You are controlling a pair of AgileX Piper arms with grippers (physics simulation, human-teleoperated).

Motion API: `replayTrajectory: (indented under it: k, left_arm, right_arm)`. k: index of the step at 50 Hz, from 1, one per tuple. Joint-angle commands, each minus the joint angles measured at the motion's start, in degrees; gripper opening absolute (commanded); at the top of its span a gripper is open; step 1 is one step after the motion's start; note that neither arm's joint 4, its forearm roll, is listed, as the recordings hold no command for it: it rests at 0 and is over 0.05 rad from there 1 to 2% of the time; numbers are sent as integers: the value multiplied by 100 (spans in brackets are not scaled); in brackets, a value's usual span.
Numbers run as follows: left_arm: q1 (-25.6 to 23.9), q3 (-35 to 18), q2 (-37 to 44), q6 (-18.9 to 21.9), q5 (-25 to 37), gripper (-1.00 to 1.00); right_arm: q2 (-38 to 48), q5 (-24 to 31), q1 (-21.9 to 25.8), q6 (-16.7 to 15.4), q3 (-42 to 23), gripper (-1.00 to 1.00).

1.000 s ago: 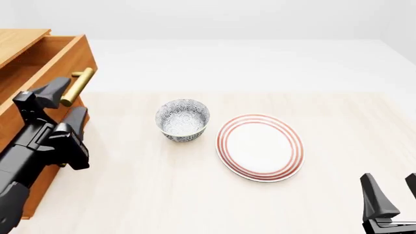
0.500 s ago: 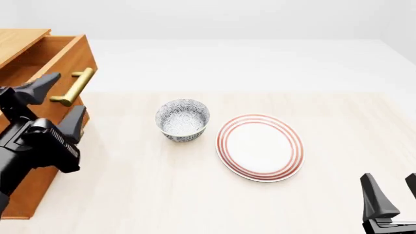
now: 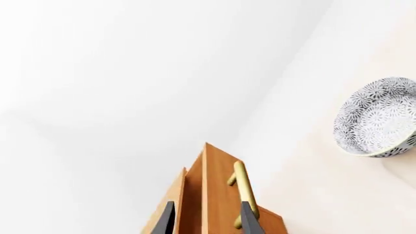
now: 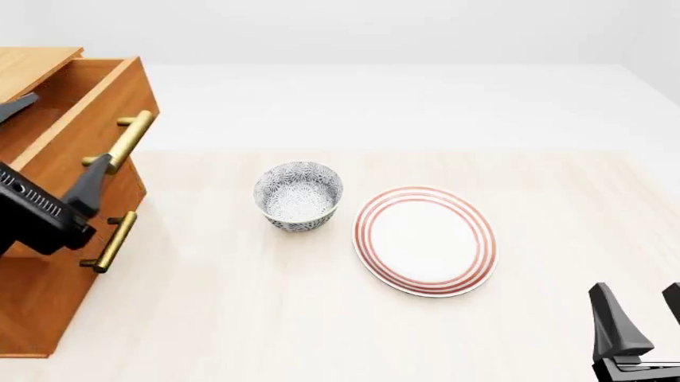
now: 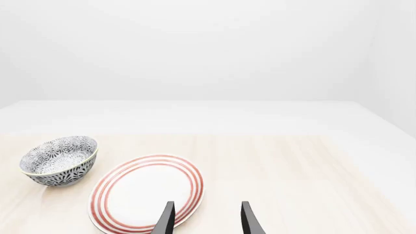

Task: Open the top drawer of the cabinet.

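Observation:
The cabinet [image 4: 43, 310] stands at the table's left edge. Its top drawer [image 4: 98, 111] is pulled out, showing plain wood inside, and its brass handle [image 4: 127, 140] is free. My left gripper [image 4: 53, 147] is open, at the far left beside the drawer front, with one finger [image 4: 91, 183] just below the handle and not touching it. In the left wrist view the drawer [image 3: 221, 204] and its handle [image 3: 242, 190] lie just beyond my open fingertips [image 3: 249, 220]. My right gripper [image 4: 641, 318] is open and empty at the front right, and its fingertips [image 5: 166, 219] also show in the right wrist view.
A patterned grey bowl [image 4: 298, 196] sits mid-table, with a red-ringed white plate [image 4: 425, 240] to its right. Both show in the right wrist view: bowl [image 5: 58, 160], plate [image 5: 146, 192]. The second drawer's brass handle [image 4: 110, 241] shows below the top one.
My left gripper has drawn back to the left, away from the top drawer's handle, uncovering the second drawer's handle. The drawer stays pulled out. The right arm has not moved.

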Motion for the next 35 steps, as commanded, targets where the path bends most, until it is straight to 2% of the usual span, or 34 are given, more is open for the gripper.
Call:
replayTrajectory:
  k: [1,4,5,10,16,25,32,35]
  left_arm:
    - [56,-164,-74,-428,311,100]
    - [56,-164,-74,-428,311,100]
    - [260,-1176,104,-1762,1374,100]
    - [350,-1434,181,-2021,1666,100]
    - [473,-2047,477,-2783,2270,100]
    - [682,-2489,689,-3191,2837,100]
    - [671,-2995,1020,-3730,3419,100]
    - [711,-3075,1084,-3719,3583,100]
  right_arm:
    - [0,0,0,0,0,100]
    - [0,0,0,0,0,100]
    - [0,0,0,0,0,100]
    - [1,1,1,0,0,100]
    - [0,0,0,0,0,100]
    - [0,-1,1,1,0,100]
    - [0,0,0,0,0,100]
    - [0,1,0,2,0,100]
